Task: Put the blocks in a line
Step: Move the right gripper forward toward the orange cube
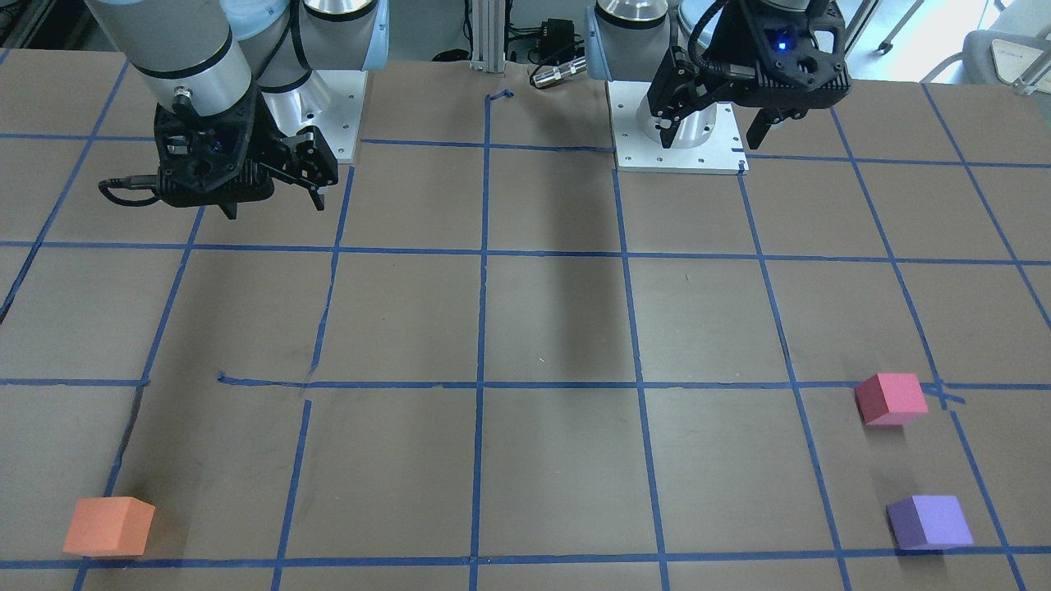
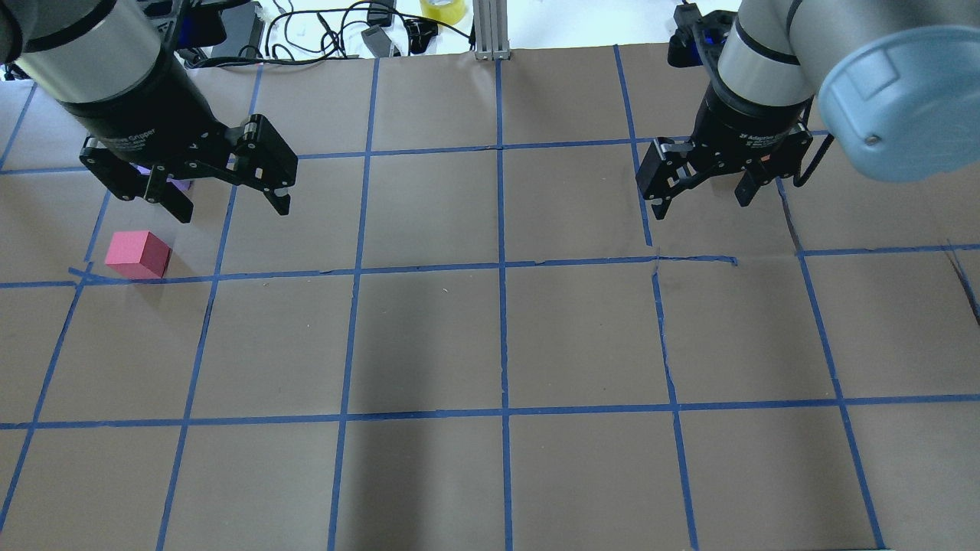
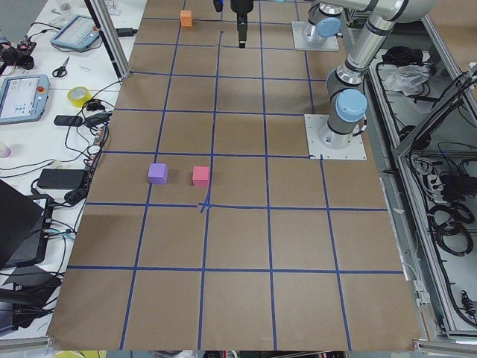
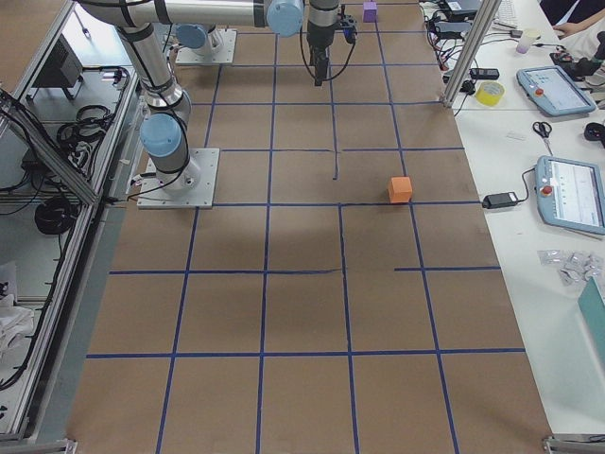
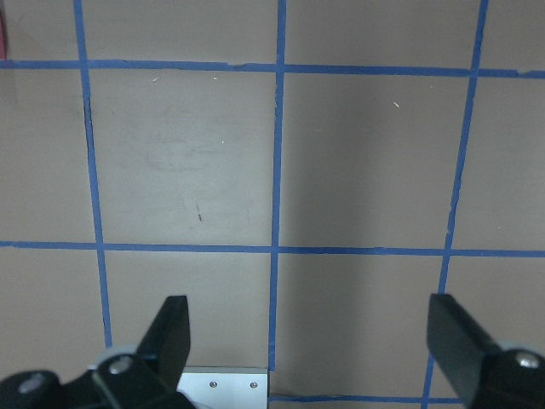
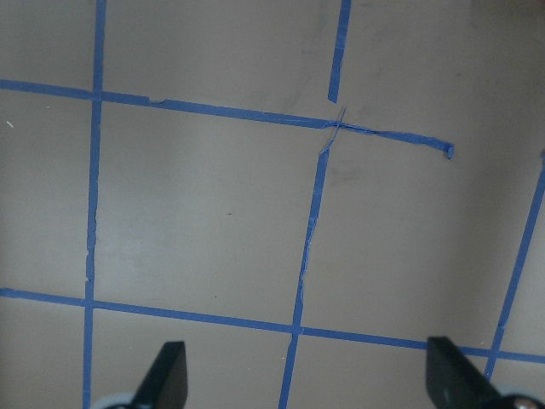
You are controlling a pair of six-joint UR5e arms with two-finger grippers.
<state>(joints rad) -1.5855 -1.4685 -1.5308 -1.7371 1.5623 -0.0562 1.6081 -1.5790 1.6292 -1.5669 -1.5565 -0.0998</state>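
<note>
The orange block [image 1: 109, 526] sits alone at the table's far edge on my right side; it also shows in the exterior right view [image 4: 400, 189]. The pinkish-red block [image 1: 891, 398] and the purple block [image 1: 929, 522] sit close together on my left side, apart from each other. In the overhead view the pinkish-red block [image 2: 138, 254] lies just left of my left gripper [image 2: 233, 208], which largely hides the purple one. My left gripper is open and empty, raised above the table. My right gripper [image 2: 703, 203] is also open, empty and raised, far from the orange block.
Blue tape lines [image 2: 501, 268] divide the brown table into large squares. The arms' white base plates [image 1: 677, 152] [image 1: 341, 107] sit at the robot's edge. An aluminium post [image 2: 490, 30], cables and a tape roll [image 2: 442, 9] stand beyond the far edge.
</note>
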